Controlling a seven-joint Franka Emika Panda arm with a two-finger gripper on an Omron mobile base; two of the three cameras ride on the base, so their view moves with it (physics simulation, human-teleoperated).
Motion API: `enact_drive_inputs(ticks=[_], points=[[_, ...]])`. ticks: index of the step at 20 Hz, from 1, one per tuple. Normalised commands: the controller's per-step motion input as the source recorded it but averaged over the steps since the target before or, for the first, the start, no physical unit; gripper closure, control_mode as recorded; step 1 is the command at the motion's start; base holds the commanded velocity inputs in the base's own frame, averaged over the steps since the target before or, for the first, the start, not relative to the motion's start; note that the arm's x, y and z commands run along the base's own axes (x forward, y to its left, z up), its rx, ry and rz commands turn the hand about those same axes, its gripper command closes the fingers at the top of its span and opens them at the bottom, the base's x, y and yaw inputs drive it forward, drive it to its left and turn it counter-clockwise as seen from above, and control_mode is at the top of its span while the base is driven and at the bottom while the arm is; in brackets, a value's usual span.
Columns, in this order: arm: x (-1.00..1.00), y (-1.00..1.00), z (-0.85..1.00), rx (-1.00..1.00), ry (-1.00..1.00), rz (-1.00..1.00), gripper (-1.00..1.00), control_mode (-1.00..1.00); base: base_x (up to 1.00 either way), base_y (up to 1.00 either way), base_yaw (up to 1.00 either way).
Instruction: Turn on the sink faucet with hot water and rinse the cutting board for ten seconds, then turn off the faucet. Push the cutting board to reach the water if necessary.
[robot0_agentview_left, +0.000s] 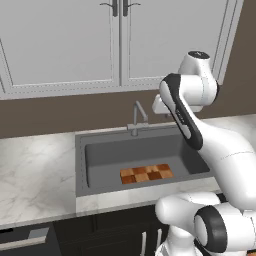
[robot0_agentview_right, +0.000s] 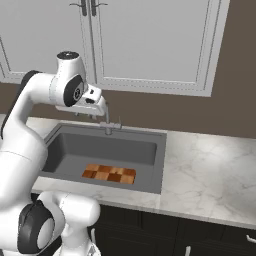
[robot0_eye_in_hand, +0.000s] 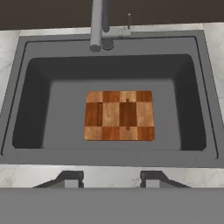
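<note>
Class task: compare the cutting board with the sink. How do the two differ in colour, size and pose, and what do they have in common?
Colour: the cutting board is a checkerboard of orange and dark brown squares; the sink is plain dark grey.
Size: the board covers a small part of the sink's floor.
Pose: the board lies flat inside; the sink is a deep basin set into the counter.
Shared: both are rectangular and look dry.
</note>
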Motion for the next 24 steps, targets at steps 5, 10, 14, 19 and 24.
enact_drive_inputs(ticks=[5, 10, 14, 19, 24], points=[[-0.02, 0.00, 0.00, 0.00, -0.09, 0.00, -1.00, -1.00, 0.00, 0.00, 0.00], [0.00, 0.00, 0.00, 0.00, -0.21, 0.00, -1.00, -1.00, 0.00, 0.00, 0.00], [0.09, 0.00, 0.00, 0.00, -0.21, 0.00, -1.00, -1.00, 0.00, 0.00, 0.00], [0.10, -0.08, 0.00, 0.02, -0.18, 0.00, -1.00, -1.00, 0.00, 0.00, 0.00], [0.06, -0.30, -0.02, 0.04, -0.14, 0.00, -1.00, -1.00, 0.00, 0.00, 0.00]])
